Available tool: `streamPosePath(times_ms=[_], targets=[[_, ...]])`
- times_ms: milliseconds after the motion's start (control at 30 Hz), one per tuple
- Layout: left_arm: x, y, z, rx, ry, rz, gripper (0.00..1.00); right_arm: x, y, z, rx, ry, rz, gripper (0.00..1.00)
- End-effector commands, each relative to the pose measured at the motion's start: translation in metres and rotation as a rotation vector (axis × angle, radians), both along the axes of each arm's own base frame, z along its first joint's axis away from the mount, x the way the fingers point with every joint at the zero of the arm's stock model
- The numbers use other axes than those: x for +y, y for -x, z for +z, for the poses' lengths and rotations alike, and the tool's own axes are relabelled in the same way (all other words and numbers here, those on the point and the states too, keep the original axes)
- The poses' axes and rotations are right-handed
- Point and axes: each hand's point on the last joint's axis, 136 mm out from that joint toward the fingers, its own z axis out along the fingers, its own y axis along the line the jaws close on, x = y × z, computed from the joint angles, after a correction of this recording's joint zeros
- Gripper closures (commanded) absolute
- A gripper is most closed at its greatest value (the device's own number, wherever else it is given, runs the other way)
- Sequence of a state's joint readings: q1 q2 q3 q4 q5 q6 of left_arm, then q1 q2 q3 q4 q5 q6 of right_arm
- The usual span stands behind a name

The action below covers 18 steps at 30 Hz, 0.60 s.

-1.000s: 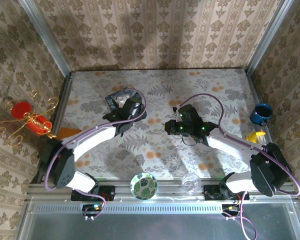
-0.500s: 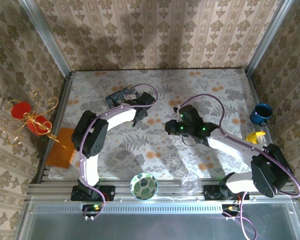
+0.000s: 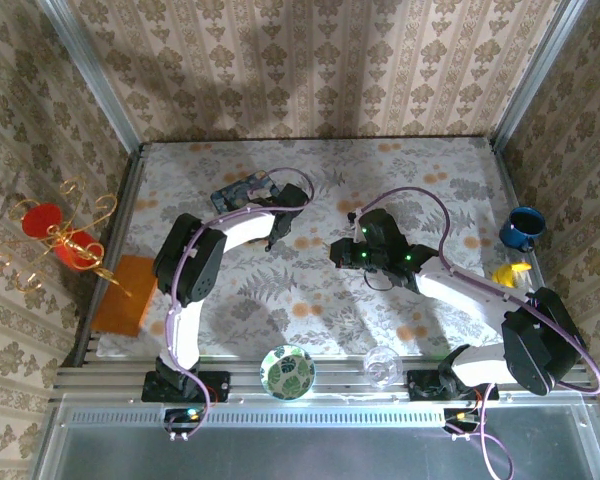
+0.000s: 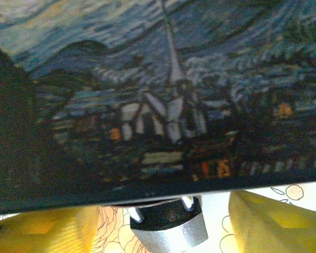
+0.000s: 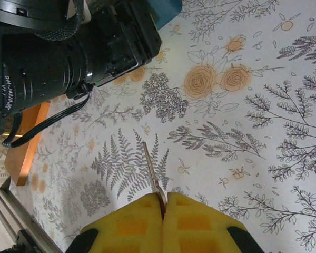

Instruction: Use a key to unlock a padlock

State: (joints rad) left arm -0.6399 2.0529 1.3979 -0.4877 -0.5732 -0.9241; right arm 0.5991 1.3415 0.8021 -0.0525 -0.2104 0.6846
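**Status: hold on the lock not yet made, second arm ready**

Left gripper (image 4: 165, 227) stands with its jaws apart. One yellow finger (image 4: 42, 232) is on each side of the padlock (image 4: 169, 232), with a gap showing on both sides, so nothing is clamped. Right gripper (image 5: 163, 200) is shut on the key (image 5: 150, 166), whose thin blade sticks out forward from between the pads over the tablecloth (image 5: 242, 132).

The padlock lies on the cloth just beside the near edge of the tin (image 4: 163, 95). Its two shackle legs run up out of sight behind that edge. Whether the shackle touches the tin cannot be told. The keyhole is not seen in either wrist view.

Assessment: the step in hand is securing the padlock body so that the key can be presented.

- The fingers should meet the silver body squarely. The padlock sits about centred between them, so little correction seems needed.
- The tin sits close, so a finger that catches its edge may push the padlock askew.
- The padlock is small and smooth and may slip or twist if pinched near a corner.
- The padlock should be lifted clear of the tin and its keyhole turned toward the right arm before the key comes in.
- In the top view the right gripper (image 3: 340, 252) sits near the left gripper (image 3: 274, 236), so clearance between the wrists needs watching.
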Motion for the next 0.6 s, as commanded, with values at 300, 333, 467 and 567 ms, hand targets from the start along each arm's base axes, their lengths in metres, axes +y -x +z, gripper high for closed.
streamPosePath(times_ms=[300,333,467,567], targets=[[0.0,-0.009,-0.005,-0.017,0.002,0.019,0.58,0.003,-0.002,0.004,-0.01,-0.038,-0.002,1.0],[0.0,-0.009,-0.007,-0.014,0.009,0.02,0.6,0.003,-0.002,0.003,-0.008,-0.037,-0.003,1.0],[-0.003,-0.007,-0.013,0.0,0.048,0.02,0.68,0.003,-0.002,0.003,-0.007,-0.04,-0.005,1.0],[-0.007,-0.006,-0.015,-0.002,0.076,0.01,0.75,0.002,-0.001,0.004,-0.01,-0.038,-0.006,1.0]])
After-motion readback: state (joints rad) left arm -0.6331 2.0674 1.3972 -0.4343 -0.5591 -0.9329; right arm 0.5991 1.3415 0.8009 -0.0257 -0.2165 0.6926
